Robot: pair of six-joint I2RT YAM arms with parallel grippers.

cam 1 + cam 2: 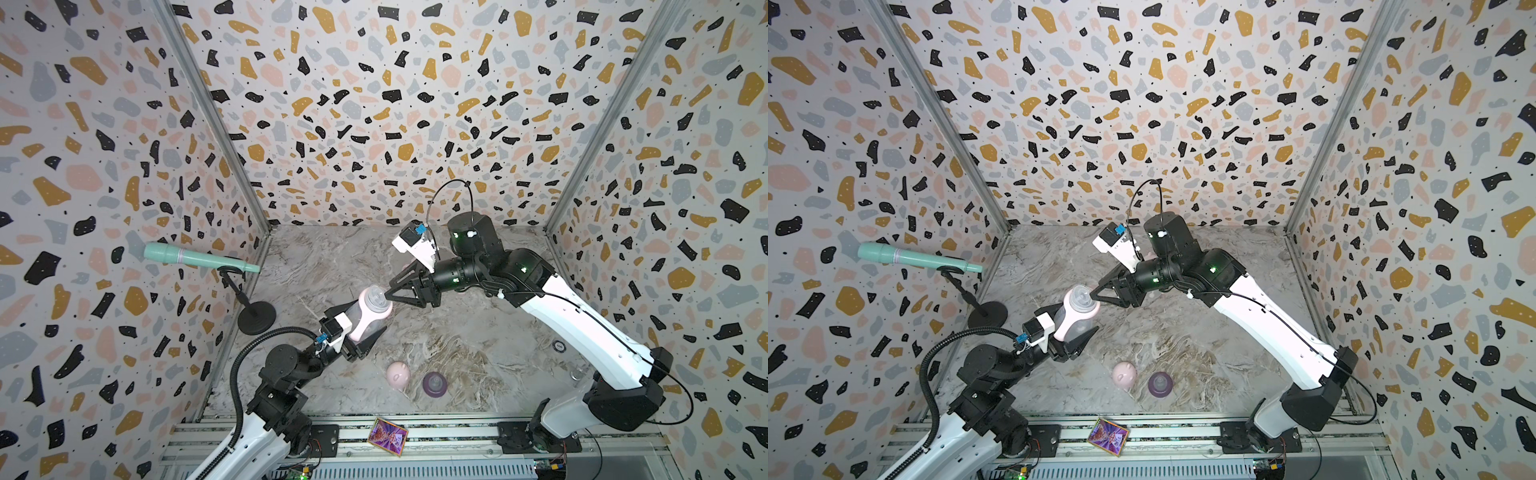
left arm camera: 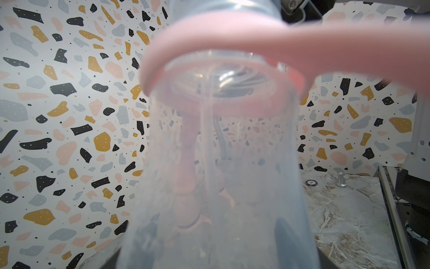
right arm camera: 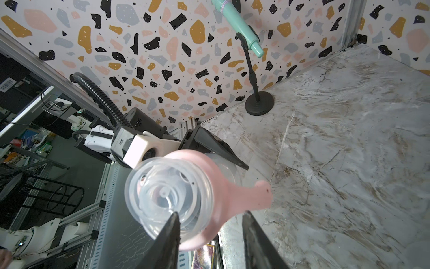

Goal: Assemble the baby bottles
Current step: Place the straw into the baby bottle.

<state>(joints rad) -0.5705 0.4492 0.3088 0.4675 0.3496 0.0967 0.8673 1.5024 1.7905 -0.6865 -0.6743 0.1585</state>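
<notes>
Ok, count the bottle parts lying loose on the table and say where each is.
2. A pink dome cap lies near the front edge of the table; a purple teat ring stands just right of it. More may hide behind the right arm.

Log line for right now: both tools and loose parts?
left tool: holding bottle, tilted | right tool: open, tips at teat | table: pink cap, purple ring loose

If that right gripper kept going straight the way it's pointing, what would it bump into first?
The right gripper would probably meet the clear teat on the bottle held in the left gripper.
</notes>
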